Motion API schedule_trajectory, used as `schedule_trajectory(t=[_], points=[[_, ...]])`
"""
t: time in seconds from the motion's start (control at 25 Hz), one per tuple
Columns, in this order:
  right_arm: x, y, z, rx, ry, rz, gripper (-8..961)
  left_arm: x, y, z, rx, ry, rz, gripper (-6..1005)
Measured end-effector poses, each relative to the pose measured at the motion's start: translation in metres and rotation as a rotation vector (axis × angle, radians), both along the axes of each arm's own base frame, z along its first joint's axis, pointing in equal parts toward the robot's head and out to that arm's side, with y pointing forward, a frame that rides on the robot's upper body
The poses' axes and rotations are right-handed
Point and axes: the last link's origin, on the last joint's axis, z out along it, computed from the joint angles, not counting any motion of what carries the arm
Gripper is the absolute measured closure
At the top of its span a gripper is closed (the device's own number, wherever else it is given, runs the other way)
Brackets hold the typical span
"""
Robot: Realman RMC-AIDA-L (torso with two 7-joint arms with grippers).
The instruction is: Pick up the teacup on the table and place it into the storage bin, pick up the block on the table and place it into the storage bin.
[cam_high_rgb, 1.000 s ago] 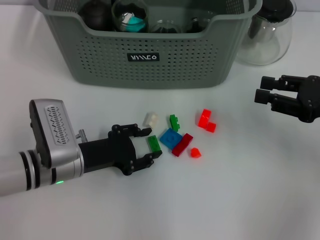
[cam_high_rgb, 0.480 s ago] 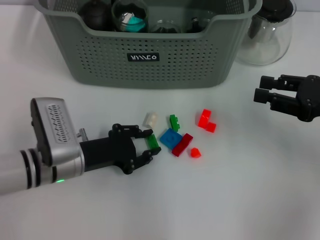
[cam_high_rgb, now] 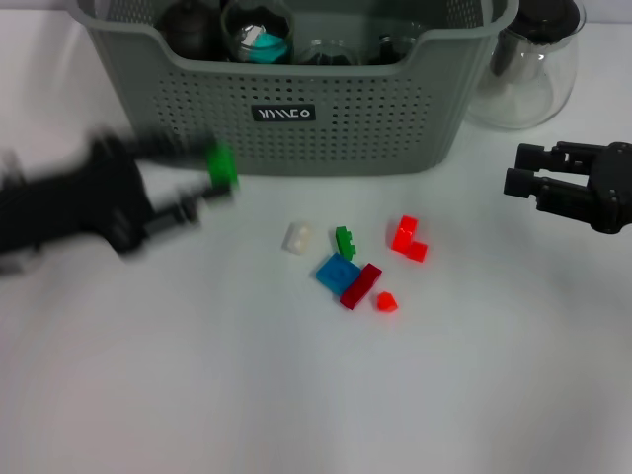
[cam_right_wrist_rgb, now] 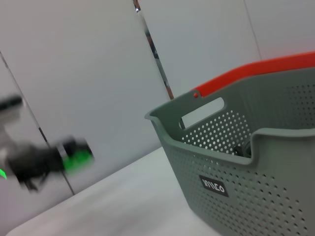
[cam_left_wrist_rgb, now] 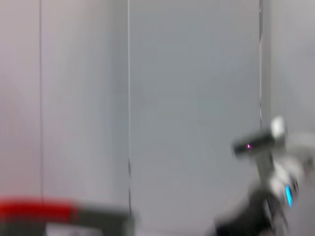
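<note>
While gripping a small green plastic block (cam_high_rgb: 222, 165) between closed fingers, the blurred left gripper (cam_high_rgb: 202, 183) is hanging before the perforated grey-green storage bin (cam_high_rgb: 395, 109); the right gripper (cam_high_rgb: 523, 178) is idling open.

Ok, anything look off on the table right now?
Nothing damaged or spilled. Loose blocks lie scattered in front of the storage bin, and the left tool carries a green block toward it.

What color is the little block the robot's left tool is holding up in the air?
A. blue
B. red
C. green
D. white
C. The left tool is shut on the green block, raised in front of the storage bin; the red, blue and white pieces lie on the table.
</note>
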Motion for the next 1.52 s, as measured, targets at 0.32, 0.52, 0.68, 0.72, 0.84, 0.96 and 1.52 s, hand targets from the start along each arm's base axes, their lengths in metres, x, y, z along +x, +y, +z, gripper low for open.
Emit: schedule_trajectory(t=[0.32,0.52,0.68,0.72,0.84,0.96,1.52], points=[[-0.002,0.002,-0.001,0.002,-0.003,0.008,464,0.088,0.092,0.099,0.092,-0.117,0.083,587],[-0.004,0.003,-0.001,0.002,-0.002,0.011,464,0.139,0.173,0.106,0.083,0.133,0.368,586],[-0.004,0.003,-0.001,0.001,-0.001,0.011,465,0.152,0.214,0.071,0.098,0.437,0.529,587],[-0.004,0.003,-0.001,0.0,0.0,0.011,465,0.153,0.217,0.062,0.096,0.485,0.54,587],[-0.004,0.003,-0.001,0.0,0.001,0.01,465,0.153,0.224,0.028,0.116,0.617,0.584,587],[-0.004,0.004,-0.001,0.002,0.0,0.009,464,0.15,0.227,0.004,0.172,0.703,0.616,586],[-0.002,0.005,0.0,0.012,-0.007,0.0,464,0.157,0.158,0.09,0.248,0.141,0.452,271]])
